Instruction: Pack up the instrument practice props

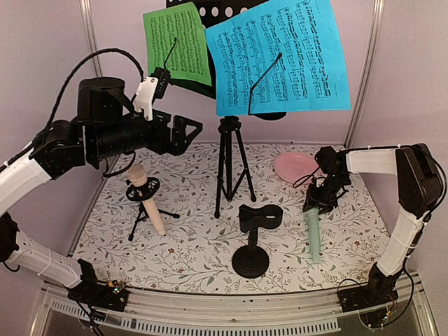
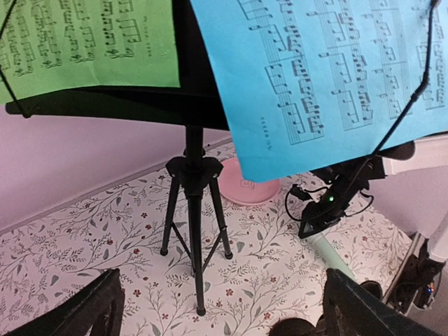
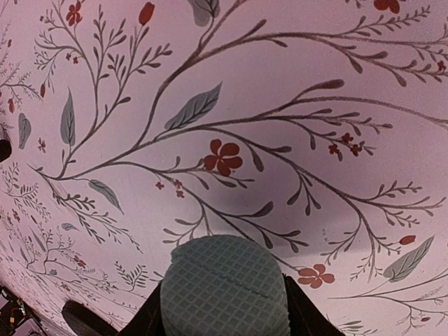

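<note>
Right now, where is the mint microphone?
The mint microphone is on the right side in the top view, its head gripped by the right hand, right of the empty black mic holder.

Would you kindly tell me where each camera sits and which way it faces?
Top external: above and behind the bases, looking down over the table; both arms show.
Left wrist: on the raised left arm, facing the music stand; the left fingers, open, fill the bottom corners.
Right wrist: looks down past the mint microphone, gripped between the right fingers, onto the table.
Shared: top and left wrist both show the blue page and pink plate.
</note>
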Controlling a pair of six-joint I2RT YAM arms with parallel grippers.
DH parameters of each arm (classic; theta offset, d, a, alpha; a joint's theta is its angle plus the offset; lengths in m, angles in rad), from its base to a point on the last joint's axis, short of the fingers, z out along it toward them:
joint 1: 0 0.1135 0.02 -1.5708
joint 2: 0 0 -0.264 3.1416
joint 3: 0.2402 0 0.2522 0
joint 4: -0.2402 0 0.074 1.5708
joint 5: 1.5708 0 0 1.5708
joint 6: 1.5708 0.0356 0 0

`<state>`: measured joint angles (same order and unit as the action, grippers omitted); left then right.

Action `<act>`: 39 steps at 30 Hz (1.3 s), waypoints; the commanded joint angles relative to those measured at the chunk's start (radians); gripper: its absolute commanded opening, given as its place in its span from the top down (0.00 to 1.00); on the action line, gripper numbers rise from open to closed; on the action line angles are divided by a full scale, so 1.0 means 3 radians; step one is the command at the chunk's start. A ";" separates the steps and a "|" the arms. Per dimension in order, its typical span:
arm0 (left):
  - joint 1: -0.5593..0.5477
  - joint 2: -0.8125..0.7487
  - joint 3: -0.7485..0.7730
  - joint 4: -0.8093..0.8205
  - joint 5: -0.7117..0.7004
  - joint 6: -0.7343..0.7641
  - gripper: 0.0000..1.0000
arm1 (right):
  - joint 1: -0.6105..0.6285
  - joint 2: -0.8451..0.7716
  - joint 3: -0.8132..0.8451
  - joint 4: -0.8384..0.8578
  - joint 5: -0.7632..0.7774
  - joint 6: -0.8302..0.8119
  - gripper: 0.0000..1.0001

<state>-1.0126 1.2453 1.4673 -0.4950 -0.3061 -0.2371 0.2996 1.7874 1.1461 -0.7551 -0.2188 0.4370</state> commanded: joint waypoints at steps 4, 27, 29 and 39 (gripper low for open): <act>0.0177 -0.0339 0.0120 -0.0630 -0.0566 -0.0527 0.01 | -0.0012 0.0173 0.0188 -0.0094 0.0015 -0.0255 0.64; 0.0251 -0.0724 0.0016 -0.1687 -0.0621 -0.1191 0.01 | -0.0012 0.0042 0.0629 -0.0377 0.0168 -0.0477 0.26; 0.0256 -0.0727 0.0049 -0.1770 -0.0585 -0.1202 0.01 | -0.0011 -0.0010 0.0702 -0.0403 0.0145 -0.0485 0.25; 0.0259 -0.0839 -0.0044 -0.1939 -0.0466 -0.1374 0.02 | -0.0012 -0.0289 0.0761 -0.0459 0.0109 -0.0506 0.22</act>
<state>-0.9478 1.0103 1.4593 -1.0348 -0.4747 -0.6155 0.2996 1.7634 1.3560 -0.8730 -0.1825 0.2943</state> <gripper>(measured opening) 0.985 0.775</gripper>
